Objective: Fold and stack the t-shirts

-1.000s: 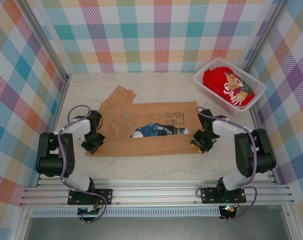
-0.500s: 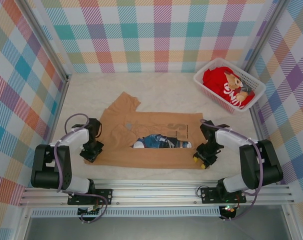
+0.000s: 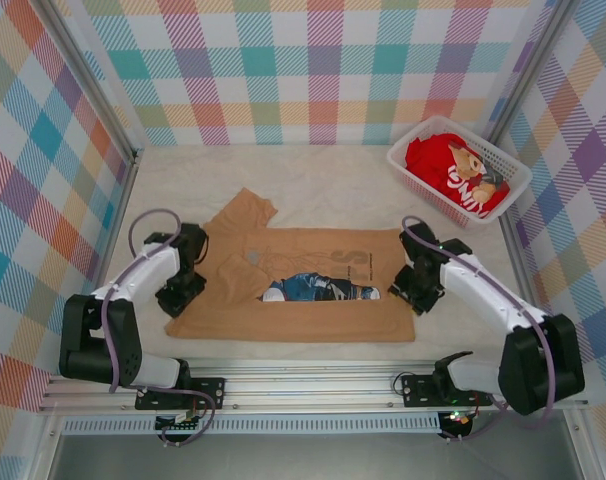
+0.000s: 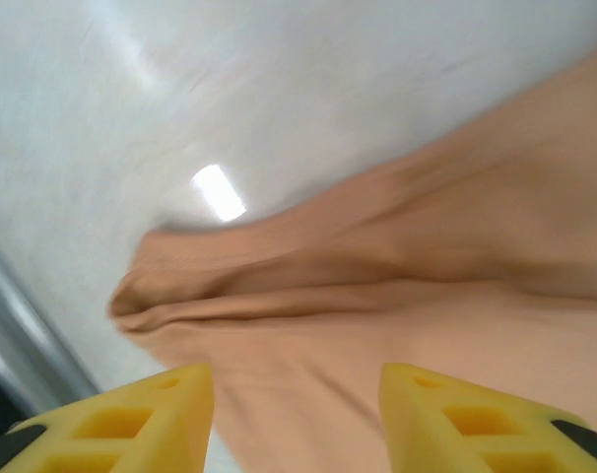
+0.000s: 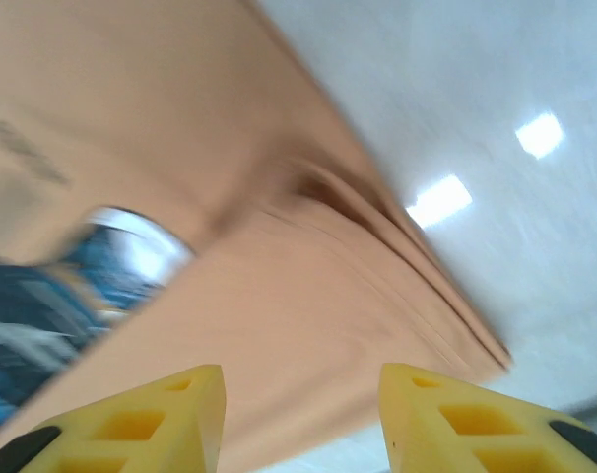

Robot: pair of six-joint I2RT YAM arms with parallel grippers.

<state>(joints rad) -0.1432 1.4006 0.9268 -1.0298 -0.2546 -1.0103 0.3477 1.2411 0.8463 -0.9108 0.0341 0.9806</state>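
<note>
From above, we see the left gripper (image 3: 180, 298) at the tan t-shirt's (image 3: 313, 318) left edge and the right gripper (image 3: 411, 295) at its right edge. The red t-shirt (image 3: 435, 160) lies beyond it in the basket (image 3: 423, 190).

Left wrist: fingers (image 4: 165, 414) spread over its cloth, pinching nothing.

Right wrist: fingers (image 5: 446, 414) likewise spread, empty.

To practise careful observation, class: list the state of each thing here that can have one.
tan t-shirt: partly folded on the table, blue print showing.
red t-shirt: bunched up in the white basket.
white basket: upright, far right.
left hand: open, over tan cloth.
right hand: open, over tan cloth.
</note>
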